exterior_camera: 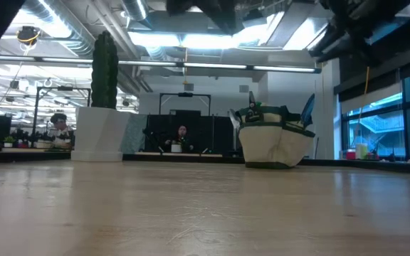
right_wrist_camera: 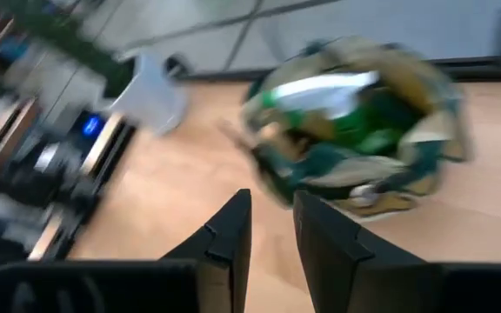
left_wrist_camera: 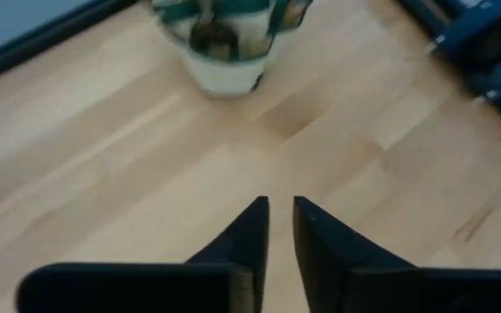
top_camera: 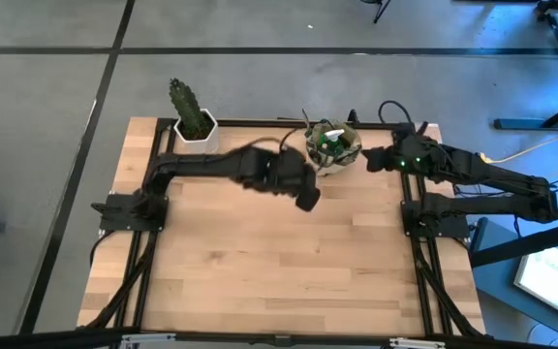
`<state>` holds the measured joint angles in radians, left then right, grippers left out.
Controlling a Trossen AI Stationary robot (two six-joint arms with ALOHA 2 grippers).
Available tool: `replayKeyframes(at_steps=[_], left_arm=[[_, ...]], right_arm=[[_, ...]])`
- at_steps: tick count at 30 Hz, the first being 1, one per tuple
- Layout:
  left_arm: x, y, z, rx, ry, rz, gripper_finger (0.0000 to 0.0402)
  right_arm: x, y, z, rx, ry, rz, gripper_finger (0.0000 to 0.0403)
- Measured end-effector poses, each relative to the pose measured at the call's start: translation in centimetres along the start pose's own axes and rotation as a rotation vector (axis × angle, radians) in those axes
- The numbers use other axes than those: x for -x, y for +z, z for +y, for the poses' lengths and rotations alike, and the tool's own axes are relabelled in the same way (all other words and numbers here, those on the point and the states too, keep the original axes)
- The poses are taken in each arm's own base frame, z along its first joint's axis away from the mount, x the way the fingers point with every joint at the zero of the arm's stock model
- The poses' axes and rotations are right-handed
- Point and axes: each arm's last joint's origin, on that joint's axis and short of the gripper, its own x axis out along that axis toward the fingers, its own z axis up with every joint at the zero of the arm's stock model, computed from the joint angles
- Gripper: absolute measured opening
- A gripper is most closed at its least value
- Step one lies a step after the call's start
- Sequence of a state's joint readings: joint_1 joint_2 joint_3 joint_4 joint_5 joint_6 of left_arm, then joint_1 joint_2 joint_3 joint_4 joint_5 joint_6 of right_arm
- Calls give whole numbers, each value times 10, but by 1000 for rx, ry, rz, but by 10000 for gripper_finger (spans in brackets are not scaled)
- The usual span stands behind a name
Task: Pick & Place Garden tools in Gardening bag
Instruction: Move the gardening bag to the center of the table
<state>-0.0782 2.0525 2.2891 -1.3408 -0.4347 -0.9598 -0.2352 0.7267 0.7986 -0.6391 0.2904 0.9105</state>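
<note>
The gardening bag [top_camera: 333, 147] stands upright at the far edge of the table [top_camera: 260, 262], with the garden tools [top_camera: 331, 142] inside its mouth. The left claw [top_camera: 307, 200] hangs empty just beside the bag toward the table's middle, fingers nearly together with a narrow gap. The right claw [top_camera: 369, 158] hangs just beside the bag's other side, also empty with a narrow gap.

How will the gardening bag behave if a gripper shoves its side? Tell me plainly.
The gardening bag looks like soft fabric, so its wall would probably dent before it slides. It sits on a broad base with tools inside, so it seems unlikely to tip. On the smooth wooden table, it may skid.
</note>
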Motion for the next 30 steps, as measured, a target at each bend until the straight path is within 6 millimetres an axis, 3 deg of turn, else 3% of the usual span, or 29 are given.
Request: replayKeyframes(at_steps=[6,11,16,20,24,30], left_arm=[[-37,45,27,0,-61,-6,4],[-65,86,61,8,-178,13,2],[-85,118,101,32,-238,8,2],[-98,130,127,65,-239,20,2],[-113,132,146,59,-268,73,1],[-138,118,155,40,-277,137,2]], right_arm=[[4,1,-7,-115,-103,-98,90],[0,3,-8,-214,-157,-174,90],[-11,9,-14,-206,-260,-217,80],[-23,13,-24,-307,-378,-242,50],[-37,21,-26,-358,-367,-239,17],[-66,20,-42,-415,-461,-159,3]])
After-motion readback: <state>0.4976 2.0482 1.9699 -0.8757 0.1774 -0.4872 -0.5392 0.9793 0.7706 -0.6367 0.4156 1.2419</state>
